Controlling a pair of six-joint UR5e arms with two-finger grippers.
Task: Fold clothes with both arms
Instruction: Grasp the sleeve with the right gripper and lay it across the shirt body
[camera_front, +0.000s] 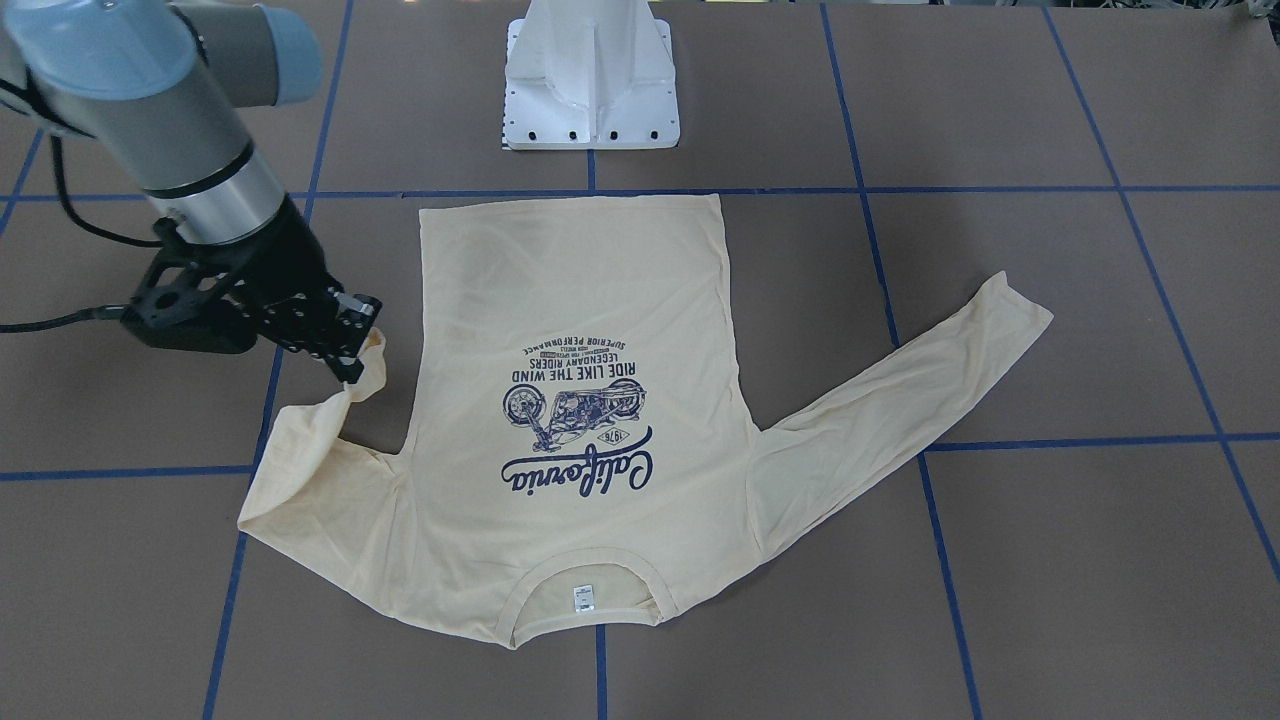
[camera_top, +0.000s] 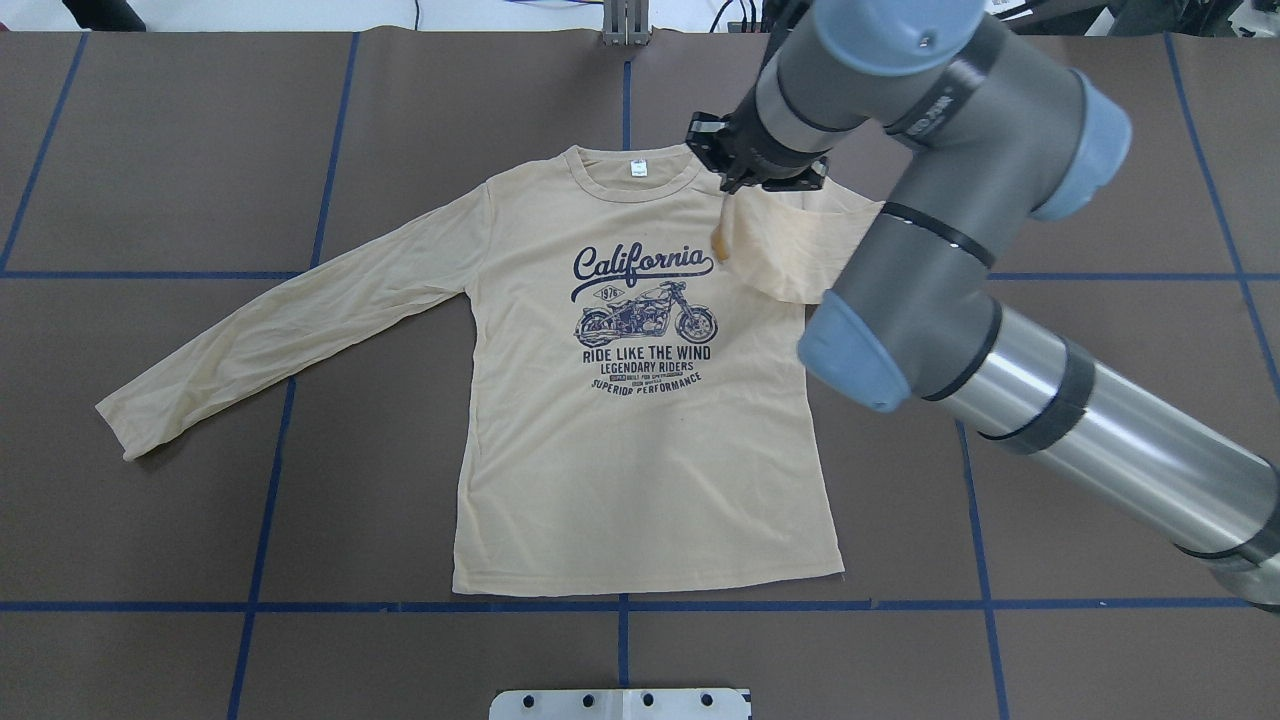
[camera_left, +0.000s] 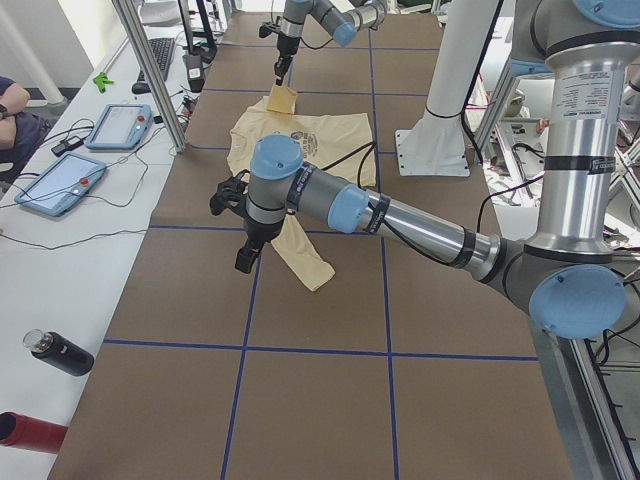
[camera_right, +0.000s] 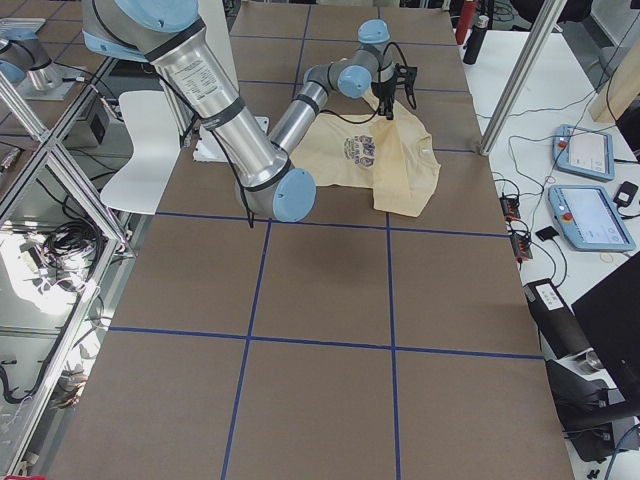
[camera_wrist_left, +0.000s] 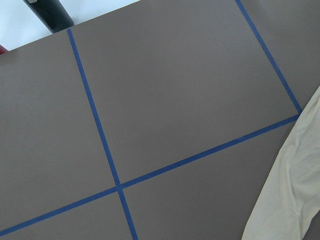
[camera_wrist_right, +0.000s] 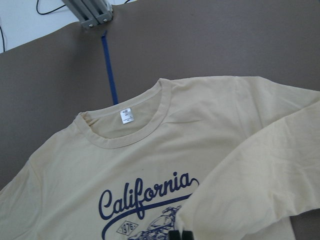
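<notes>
Shirt (camera_top: 640, 480) lies flat, print up, in the middle of the bench (camera_top: 150, 550), hem at the overhead frame's bottom, collar at its top. Early days I'd say: no fold laid down yet, flat sleeve (camera_top: 290, 320) stretched to frame left, body untouched, and the left tool (camera_left: 245, 258) hovers near that sleeve's end, spread wide. Farther up, right tool (camera_front: 352, 368) pinches the raised sleeve (camera_top: 790, 250) by its cuff (camera_front: 373, 352), cloth hanging over the chest near the collar, right arm (camera_top: 930, 250) reaching in from lower right, wrist angled down.
</notes>
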